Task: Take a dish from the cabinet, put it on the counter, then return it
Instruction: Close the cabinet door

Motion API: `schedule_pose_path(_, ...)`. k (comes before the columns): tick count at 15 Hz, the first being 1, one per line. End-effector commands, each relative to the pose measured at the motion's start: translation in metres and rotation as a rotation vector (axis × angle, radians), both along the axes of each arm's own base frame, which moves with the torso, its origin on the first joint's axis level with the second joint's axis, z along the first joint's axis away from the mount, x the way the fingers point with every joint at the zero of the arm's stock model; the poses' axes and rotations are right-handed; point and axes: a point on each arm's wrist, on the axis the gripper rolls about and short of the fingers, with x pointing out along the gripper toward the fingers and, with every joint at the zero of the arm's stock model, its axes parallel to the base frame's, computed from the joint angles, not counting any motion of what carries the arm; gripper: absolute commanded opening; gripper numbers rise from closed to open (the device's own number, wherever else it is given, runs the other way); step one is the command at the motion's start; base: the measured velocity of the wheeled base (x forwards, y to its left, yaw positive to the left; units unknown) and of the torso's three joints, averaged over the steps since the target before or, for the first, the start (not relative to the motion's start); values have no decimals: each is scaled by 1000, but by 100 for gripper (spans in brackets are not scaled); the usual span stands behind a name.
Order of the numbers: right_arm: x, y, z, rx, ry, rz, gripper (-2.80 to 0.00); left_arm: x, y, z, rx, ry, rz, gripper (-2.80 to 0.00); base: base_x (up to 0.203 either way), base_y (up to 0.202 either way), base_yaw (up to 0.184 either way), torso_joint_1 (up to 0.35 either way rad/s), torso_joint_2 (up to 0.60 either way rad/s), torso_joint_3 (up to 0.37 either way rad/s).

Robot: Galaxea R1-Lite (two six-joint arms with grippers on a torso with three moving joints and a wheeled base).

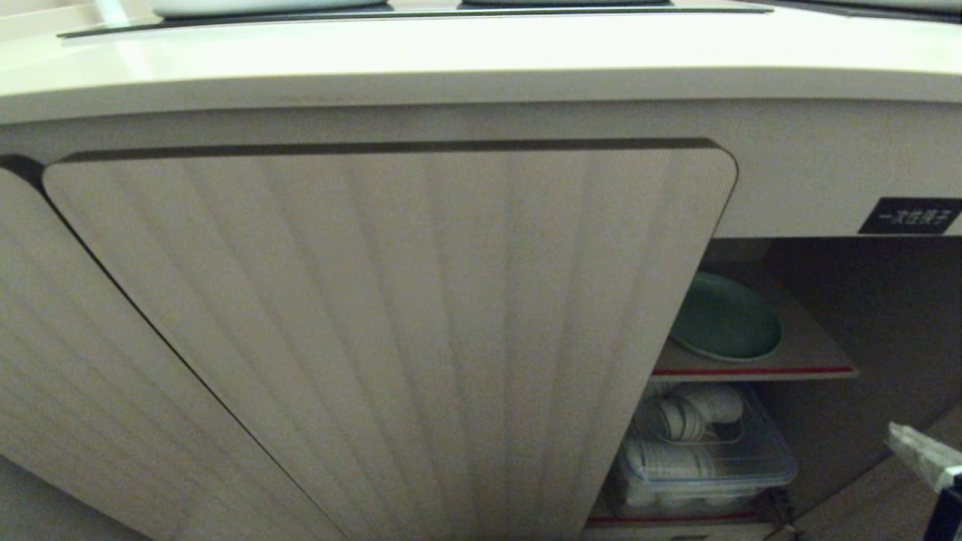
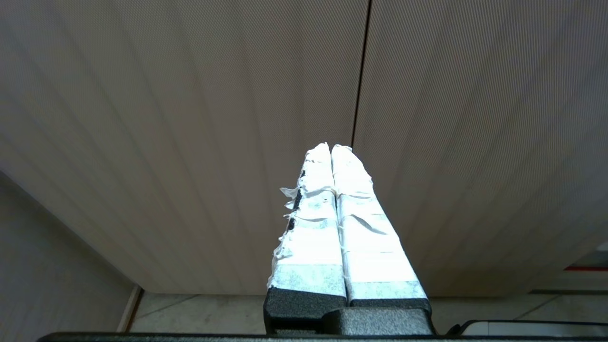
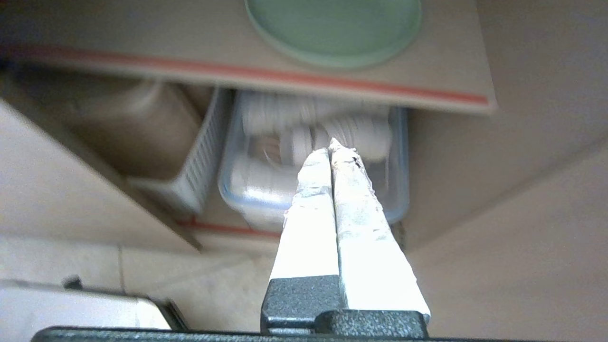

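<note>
the closed right hand (image 3: 331, 151) hangs outside the open cabinet (image 1: 819, 188), below the shelved dish (image 1: 725, 319).

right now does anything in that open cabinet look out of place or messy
Nothing is spilled or broken. The dish lies flat on the upper red-edged shelf. Only the white tape on both grippers' fingers looks frayed and grubby.

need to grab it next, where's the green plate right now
In the head view the green plate lies at the right, on the upper red-edged shelf inside the open cabinet, above a clear tub of white cups.
</note>
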Motion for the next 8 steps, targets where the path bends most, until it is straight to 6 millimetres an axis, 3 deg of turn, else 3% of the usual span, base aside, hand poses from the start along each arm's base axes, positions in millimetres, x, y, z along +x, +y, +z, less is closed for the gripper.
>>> schedule_pose_path(1, -22, -5, -8, -13, -38, -18, -280, 0, 0, 0, 0, 0, 1, -280, 0, 0, 0, 0, 0, 0)
schedule_pose_path(8, -68, -6, -31, -29, -20, -33, -280, 0, 0, 0, 0, 0, 1, -280, 0, 0, 0, 0, 0, 0)
